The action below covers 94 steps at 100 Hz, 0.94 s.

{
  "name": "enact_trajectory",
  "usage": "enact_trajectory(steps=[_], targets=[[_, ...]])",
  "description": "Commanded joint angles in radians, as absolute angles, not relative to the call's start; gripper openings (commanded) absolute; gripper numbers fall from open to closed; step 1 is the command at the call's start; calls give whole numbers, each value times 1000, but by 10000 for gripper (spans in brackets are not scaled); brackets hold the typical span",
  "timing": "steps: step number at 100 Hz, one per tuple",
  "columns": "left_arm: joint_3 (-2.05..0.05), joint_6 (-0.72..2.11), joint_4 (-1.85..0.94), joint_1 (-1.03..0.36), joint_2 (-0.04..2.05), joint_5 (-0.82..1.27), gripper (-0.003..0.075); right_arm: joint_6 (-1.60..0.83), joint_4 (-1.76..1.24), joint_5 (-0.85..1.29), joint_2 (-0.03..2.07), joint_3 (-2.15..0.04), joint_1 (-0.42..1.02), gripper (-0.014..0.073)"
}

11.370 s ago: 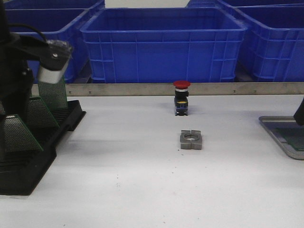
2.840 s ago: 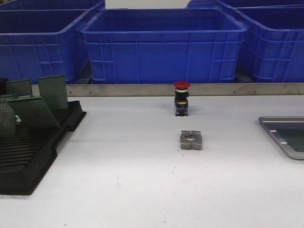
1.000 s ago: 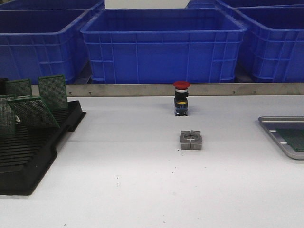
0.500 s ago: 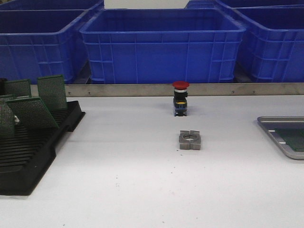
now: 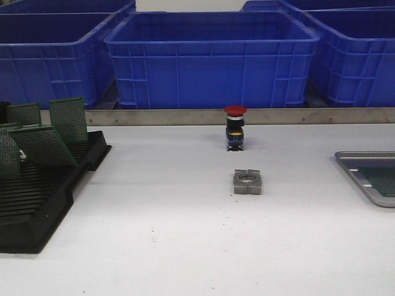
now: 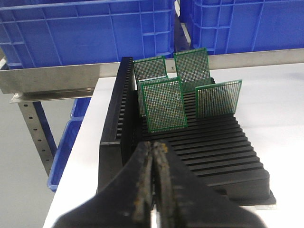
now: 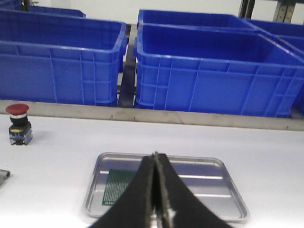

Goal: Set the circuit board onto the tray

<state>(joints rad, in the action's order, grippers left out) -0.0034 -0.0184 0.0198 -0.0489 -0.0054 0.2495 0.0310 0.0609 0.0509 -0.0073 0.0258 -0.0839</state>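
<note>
The grey metal tray (image 7: 228, 190) lies on the white table, seen in the right wrist view and at the right edge of the front view (image 5: 352, 161). A green circuit board (image 7: 121, 185) lies flat in it, also showing in the front view (image 5: 386, 182). My right gripper (image 7: 155, 156) is shut and empty, in front of the tray. Several more green boards (image 6: 164, 104) stand in the black slotted rack (image 6: 213, 147) at the table's left (image 5: 37, 203). My left gripper (image 6: 154, 147) is shut and empty, short of the rack. Neither gripper shows in the front view.
A red push button (image 5: 235, 127) and a grey metal block (image 5: 247, 182) stand mid-table. Big blue crates (image 5: 213, 58) line the back behind a metal rail (image 5: 185, 116). In the left wrist view the table's edge (image 6: 71, 161) drops off beside the rack.
Since the earliest frame both arms have drawn back out of the front view. Over the last second nothing on the table has moved.
</note>
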Motion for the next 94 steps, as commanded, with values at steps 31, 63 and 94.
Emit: enact_trajectory(steps=[31, 63, 94], targets=[[25, -31, 18, -45, -37, 173, -17, 97, 135, 57, -31, 30, -88, -60], [25, -31, 18, -45, -37, 173, -17, 97, 131, 57, -30, 29, -88, -60], [25, -31, 18, -45, -37, 173, -17, 97, 131, 57, -30, 29, -88, -60]])
